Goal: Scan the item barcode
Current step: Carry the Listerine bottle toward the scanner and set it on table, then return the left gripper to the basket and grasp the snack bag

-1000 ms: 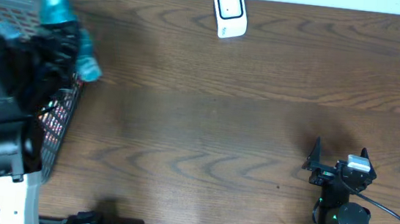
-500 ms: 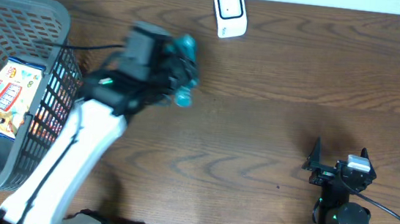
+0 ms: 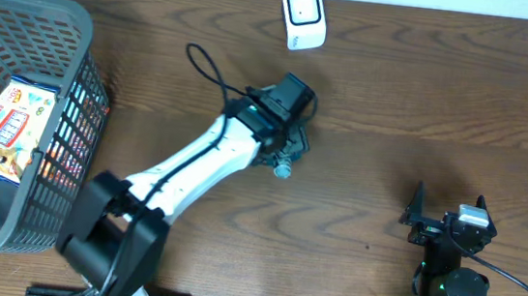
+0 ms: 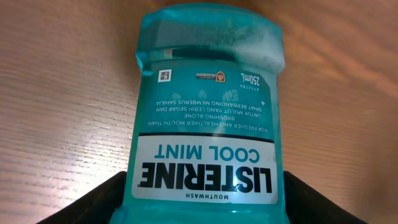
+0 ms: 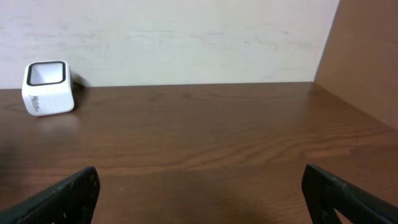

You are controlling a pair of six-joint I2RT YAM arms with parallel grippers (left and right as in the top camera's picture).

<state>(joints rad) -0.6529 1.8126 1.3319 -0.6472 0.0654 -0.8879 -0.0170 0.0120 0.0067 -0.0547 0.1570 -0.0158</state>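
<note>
A teal Listerine Cool Mint mouthwash bottle [image 4: 208, 118] fills the left wrist view, its front label upside down and facing the camera, and no barcode shows on this face. My left gripper [image 4: 205, 208] is shut on the bottle's sides, a black finger [image 4: 93, 205] showing on each side. From overhead, the left gripper [image 3: 289, 143] hovers over mid-table and hides most of the bottle, with only the bottle's cap end [image 3: 283, 169] poking out. The white scanner [image 3: 303, 17] stands at the far edge, beyond the gripper. My right gripper [image 3: 443, 222] rests open and empty at the front right.
A grey mesh basket [image 3: 76, 28] sits at the left with a colourful snack packet [image 3: 8, 128] inside. The right wrist view shows the scanner [image 5: 48, 88] far left by the white wall, bare brown table ahead of the right gripper [image 5: 205, 199], and a brown panel [image 5: 367, 56] at right.
My left arm has swung right from over the basket to the table's middle, carrying the bottle closer to the scanner. The right arm has stayed still.
</note>
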